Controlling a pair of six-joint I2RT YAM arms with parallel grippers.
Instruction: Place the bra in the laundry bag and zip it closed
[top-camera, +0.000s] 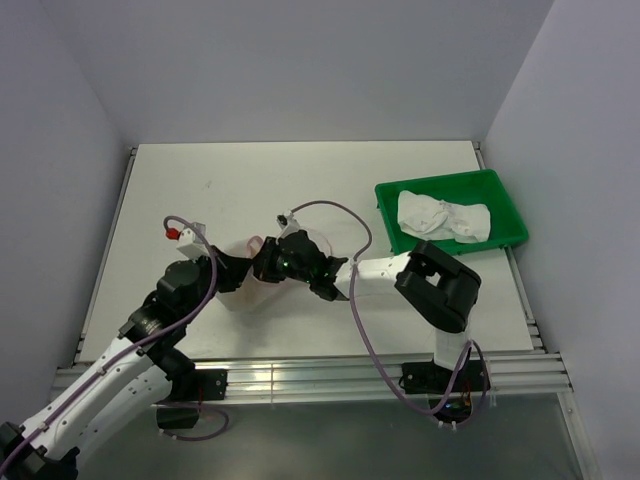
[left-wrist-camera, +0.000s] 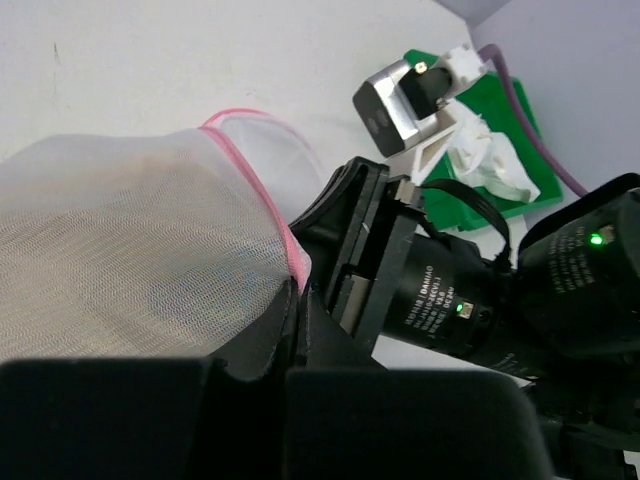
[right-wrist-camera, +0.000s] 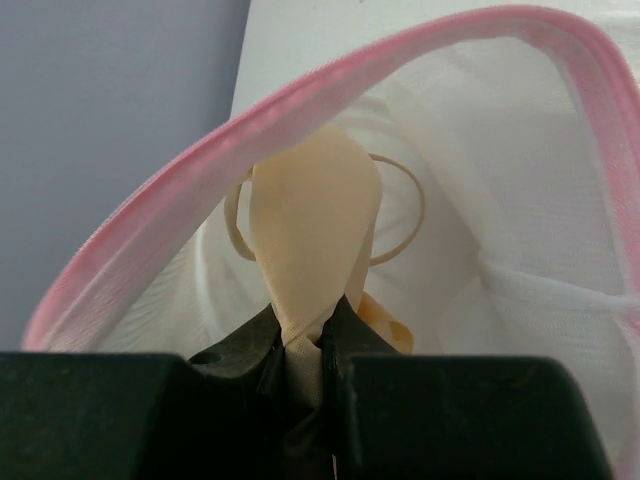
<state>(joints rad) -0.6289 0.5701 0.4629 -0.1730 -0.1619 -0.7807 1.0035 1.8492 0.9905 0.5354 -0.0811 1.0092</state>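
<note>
The white table (top-camera: 300, 180) is carrying a green tray (top-camera: 508, 215) at the right of the frame, and a laundry bag (top-camera: 240, 298) is held up left of centre.

A robot lab cell: white table (top-camera: 300, 190) boxed by plain grey walls (top-camera: 300, 70).

white mesh laundry bag (left-wrist-camera: 120, 250) with a pink zipper band (right-wrist-camera: 300, 90); tan-beige bra (right-wrist-camera: 315, 230); green tray (top-camera: 505, 218) at far right, white cloths (top-camera: 440, 215).
</note>
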